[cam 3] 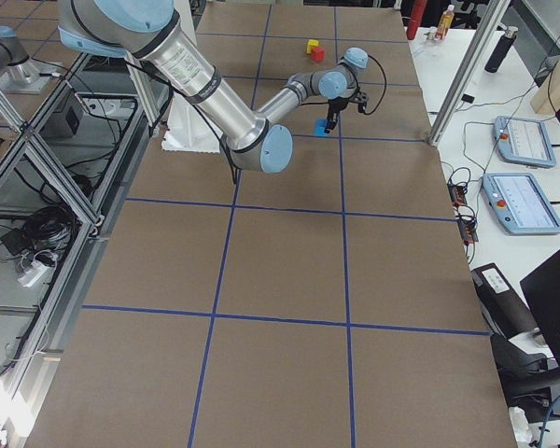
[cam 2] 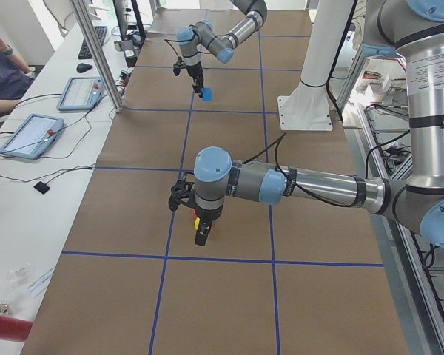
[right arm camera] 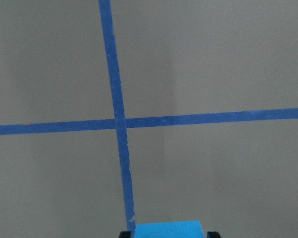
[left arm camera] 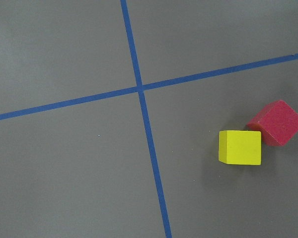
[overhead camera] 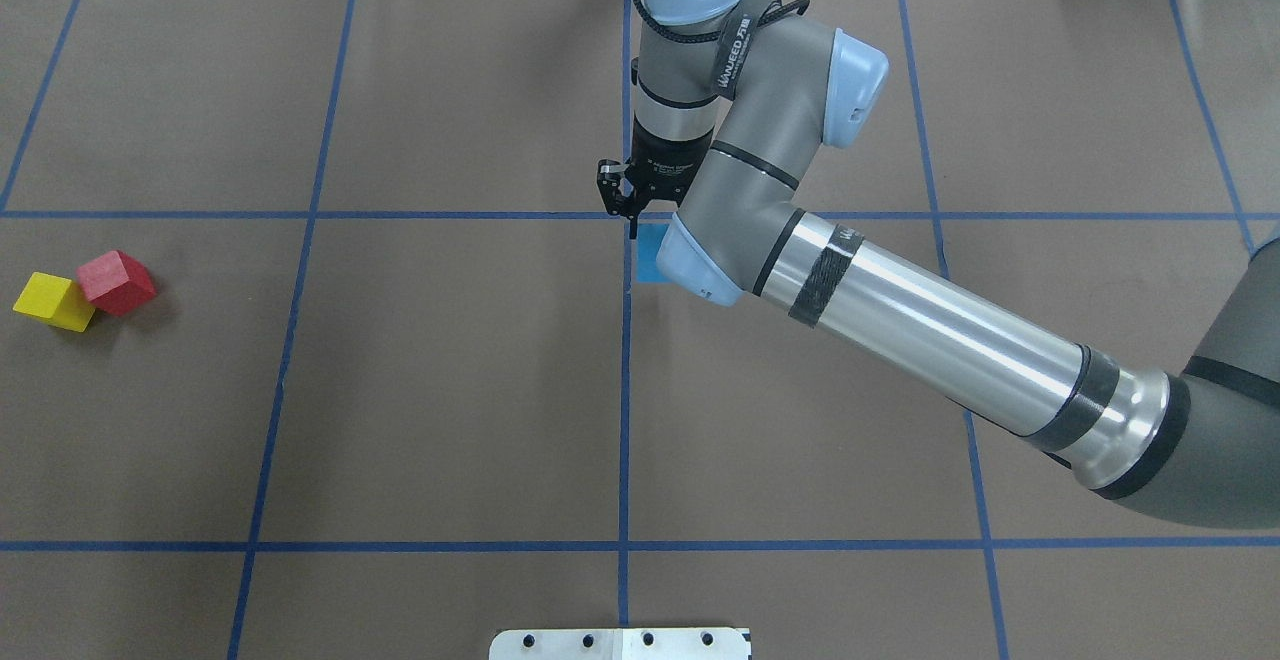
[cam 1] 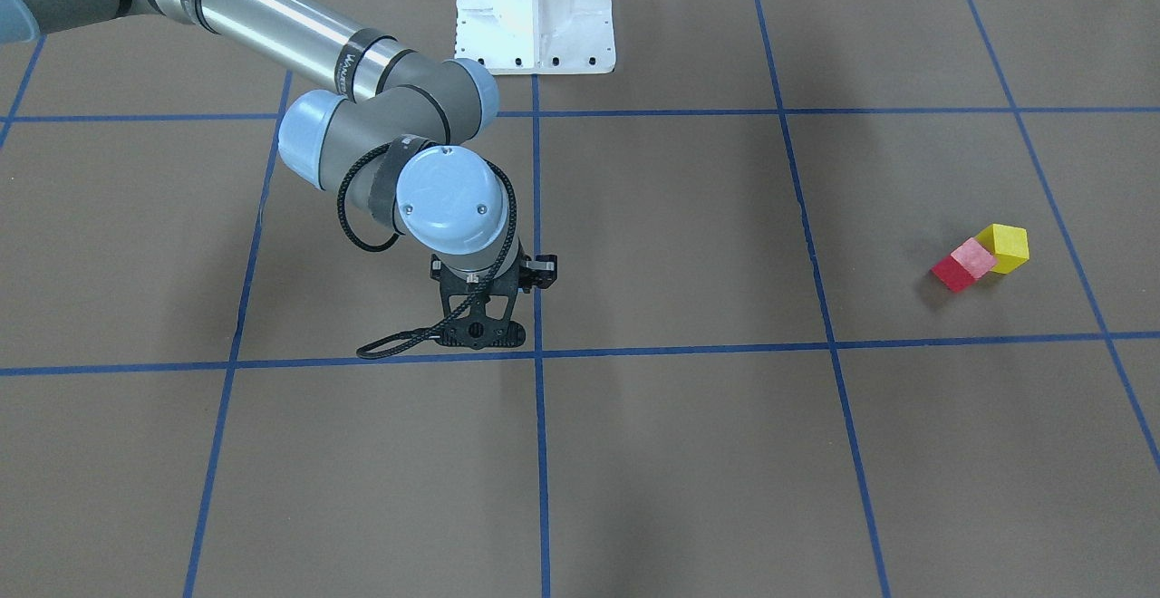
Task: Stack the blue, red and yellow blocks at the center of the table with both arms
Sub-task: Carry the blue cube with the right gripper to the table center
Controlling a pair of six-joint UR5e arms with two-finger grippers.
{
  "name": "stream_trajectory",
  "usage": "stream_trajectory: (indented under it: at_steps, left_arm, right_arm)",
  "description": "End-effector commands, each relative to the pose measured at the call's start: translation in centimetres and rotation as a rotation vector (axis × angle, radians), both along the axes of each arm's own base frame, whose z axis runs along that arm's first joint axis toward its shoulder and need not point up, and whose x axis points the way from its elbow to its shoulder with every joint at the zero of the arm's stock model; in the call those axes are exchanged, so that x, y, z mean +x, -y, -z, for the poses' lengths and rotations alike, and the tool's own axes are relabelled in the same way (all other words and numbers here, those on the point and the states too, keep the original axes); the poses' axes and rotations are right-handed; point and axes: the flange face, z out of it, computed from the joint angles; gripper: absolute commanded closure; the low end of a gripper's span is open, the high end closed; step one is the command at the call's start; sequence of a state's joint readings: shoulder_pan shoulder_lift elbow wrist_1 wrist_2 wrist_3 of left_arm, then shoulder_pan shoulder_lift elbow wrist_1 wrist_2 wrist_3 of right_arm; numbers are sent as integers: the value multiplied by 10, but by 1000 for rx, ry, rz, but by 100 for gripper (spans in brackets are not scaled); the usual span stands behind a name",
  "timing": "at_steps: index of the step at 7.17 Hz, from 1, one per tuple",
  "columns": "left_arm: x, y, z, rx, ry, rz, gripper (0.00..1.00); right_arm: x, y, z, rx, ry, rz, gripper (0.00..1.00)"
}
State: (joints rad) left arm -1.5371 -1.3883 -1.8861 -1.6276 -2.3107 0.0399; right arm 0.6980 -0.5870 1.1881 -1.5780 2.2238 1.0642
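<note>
Blue block (right arm camera: 166, 229) sits clamped in my right pincer (cam 1: 480, 335) mid-frame; placing seems underway, so next I should release it onto the surface (overhead camera: 450, 390).

In your right wrist view the bottom edge cuts off the small light-blue matte cube (right arm camera: 166, 229), leaving only a top strip. Overhead, the silver-and-grey right arm (overhead camera: 900, 310) covers the cube's right side. The black left gripper (cam 2: 201, 237) is too small for you to judge its jaws.

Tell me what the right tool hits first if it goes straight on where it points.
The right tool points straight down, gripping the blue block, so the block would likely meet the bare table first, beside a tape crossing. How much gap remains is unclear.
</note>
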Motion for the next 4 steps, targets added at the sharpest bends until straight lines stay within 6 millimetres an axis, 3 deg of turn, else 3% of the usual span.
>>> stream_trajectory:
  at_steps: [1, 4]
  left_arm:
    - [0, 1, -1, -2, 1, 0, 0]
    - [0, 1, -4, -7, 1, 0, 0]
  right_arm:
    - [-26, -10, 10, 13, -13, 16, 100]
    - [-49, -22, 1, 41, -26, 27, 100]
